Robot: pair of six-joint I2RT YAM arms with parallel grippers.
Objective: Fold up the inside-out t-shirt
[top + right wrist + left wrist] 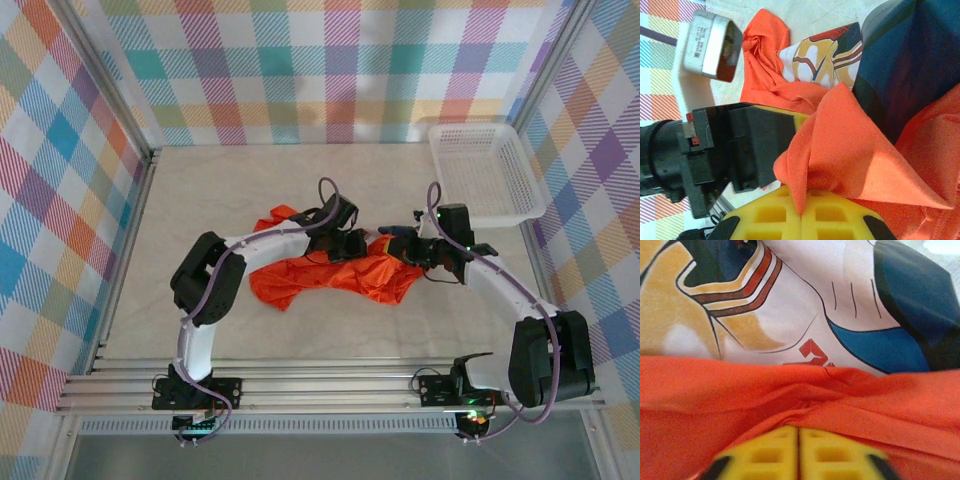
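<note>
- The inside-out t-shirt [330, 280] lies bunched in a crumpled heap near the middle of the table [250, 180], not yet spread flat, so I judge the fold itself has not begun
- The left end effector [345, 243] is down on the upper edge of the heap; in its wrist view the 2 yellow pads [765, 460] are pressed together with a ridge of orange fabric gathered right at their tips, so it appears clenched on the t-shirt
- The right end effector [408, 250] sits just beside it at the heap's right end, and its yellow fingers [835, 220] are clamped on a peak of fabric that rises from between them like a tent
- The 2 grips sit close together on the same side of the garment, probably so that each arm holds its own point of cloth and the pair can draw apart to open the shirt out
- A bright chest print [805, 305] in white, yellow, blue and red shows past the orange folds, which suggests the printed face is partly exposed where the cloth has turned over
- The fabric looks thin and limp, so it will likely sag and slip if it is lifted from 1 pinch alone
- A white mesh basket [520, 175] stands at the far right of the table, well apart from the shirt
</note>
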